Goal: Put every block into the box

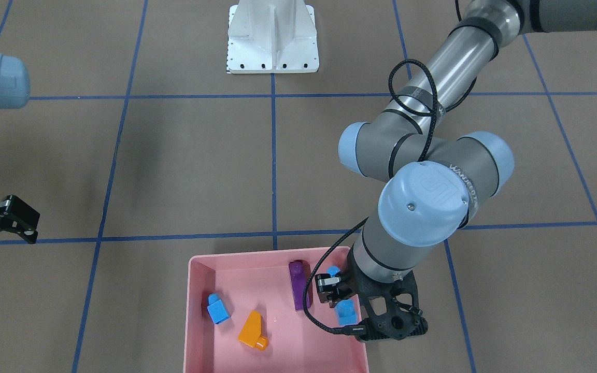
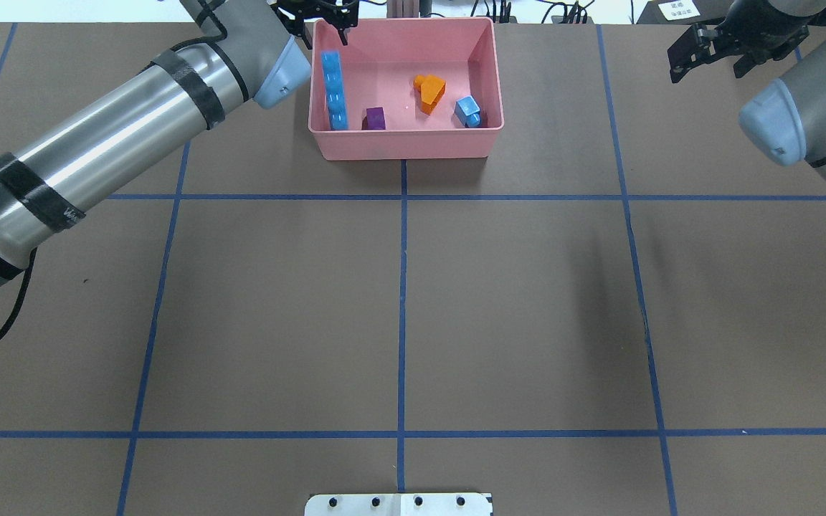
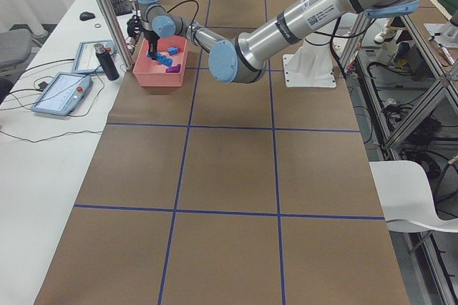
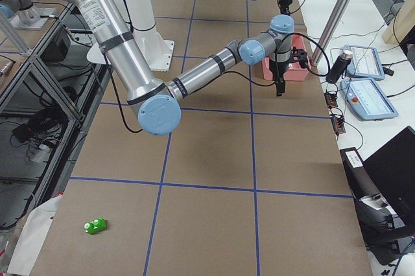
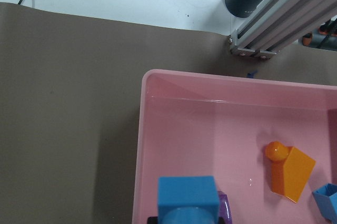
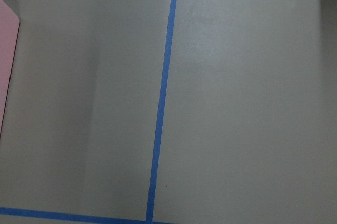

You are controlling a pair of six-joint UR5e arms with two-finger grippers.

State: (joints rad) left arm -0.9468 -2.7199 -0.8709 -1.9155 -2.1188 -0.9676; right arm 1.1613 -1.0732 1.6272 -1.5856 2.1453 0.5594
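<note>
Three blocks lie in the pink box (image 2: 406,143): purple block (image 2: 375,118), orange block (image 2: 431,92), small blue block (image 2: 468,111). The green block (image 4: 96,225) sits on the surface, far off. The left claw (image 2: 316,14) is just opening, the long blue block still between its fingers; the right claw (image 1: 16,220) is open, well apart.

Five blocks – three in one pink box (image 2: 406,147), one at the left claw, one green block (image 4: 96,225) outside.

Bright, even light (soft shadows).
</note>
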